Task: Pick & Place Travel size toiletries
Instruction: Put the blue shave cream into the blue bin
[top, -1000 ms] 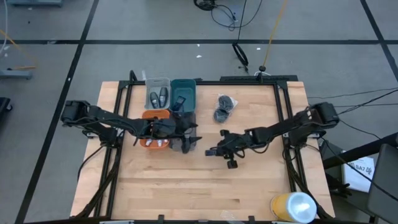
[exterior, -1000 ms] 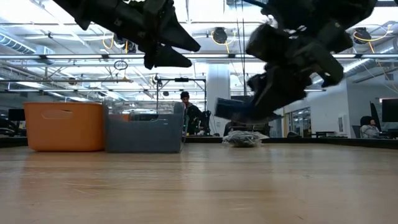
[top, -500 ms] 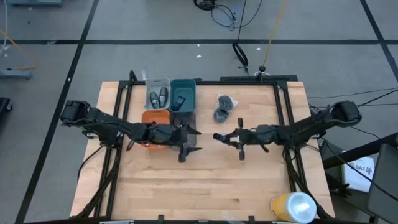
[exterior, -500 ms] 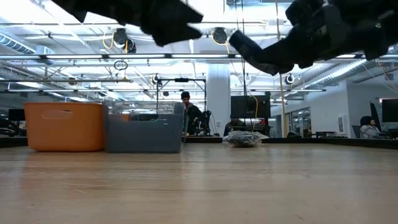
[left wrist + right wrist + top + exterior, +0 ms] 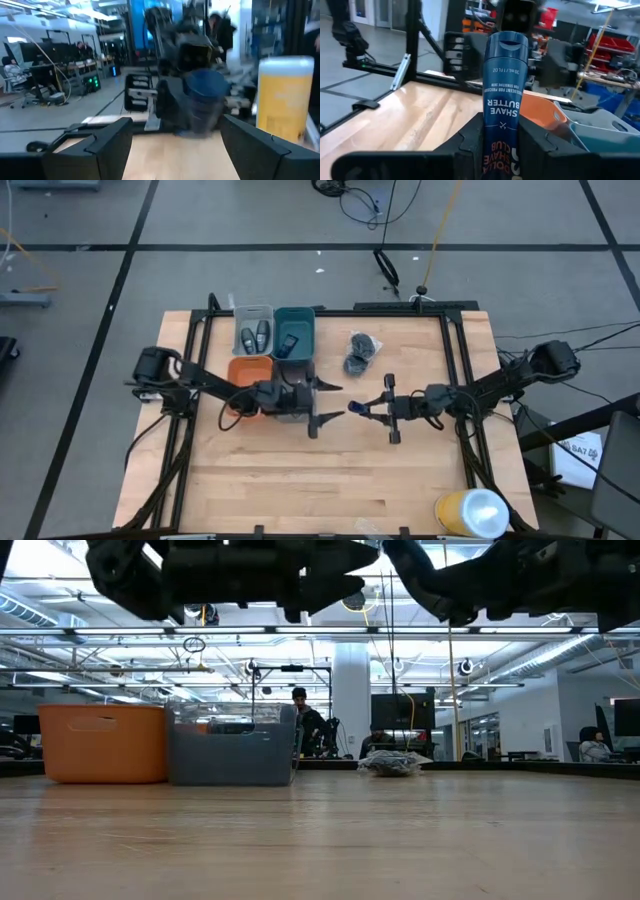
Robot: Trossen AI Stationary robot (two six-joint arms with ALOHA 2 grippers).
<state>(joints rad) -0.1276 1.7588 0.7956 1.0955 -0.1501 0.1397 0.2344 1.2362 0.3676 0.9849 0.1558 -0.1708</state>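
My right gripper (image 5: 362, 409) is shut on a dark blue shave-butter tube (image 5: 502, 95), one of the travel size toiletries, above the middle of the table. My left gripper (image 5: 336, 400) faces it, open and level, with the tube's free end (image 5: 349, 409) just before the gap between its fingers. In the left wrist view the tube (image 5: 204, 97) shows ahead between those open fingers. Two dark grey puffs (image 5: 359, 352) lie on the table farther back. Two dark oval bottles (image 5: 255, 336) lie in the clear bin, and a dark packet (image 5: 289, 342) lies in the teal bin. My right gripper pinches the tube's lower part (image 5: 501, 142) between its two fingers, one on each side. The fingers lie level along the tube and come from the table's right. The tube sticks out ahead of them toward the left gripper, cap end (image 5: 507, 42) foremost, lifted clear of the table.
An orange bin (image 5: 250, 370), a clear bin (image 5: 252, 313), a teal bin (image 5: 295, 314) and a grey bin (image 5: 232, 750) stand together at the back left, partly under my left arm. A big yellow cylinder (image 5: 470, 512) lies at the near right corner. A black frame (image 5: 455, 330) borders the table.
Both grippers have tipped up from pointing down until they lie level, facing each other. My left gripper has moved toward the table's right, away from the bins. My right gripper has risen with the blue tube, which now points at the left gripper.
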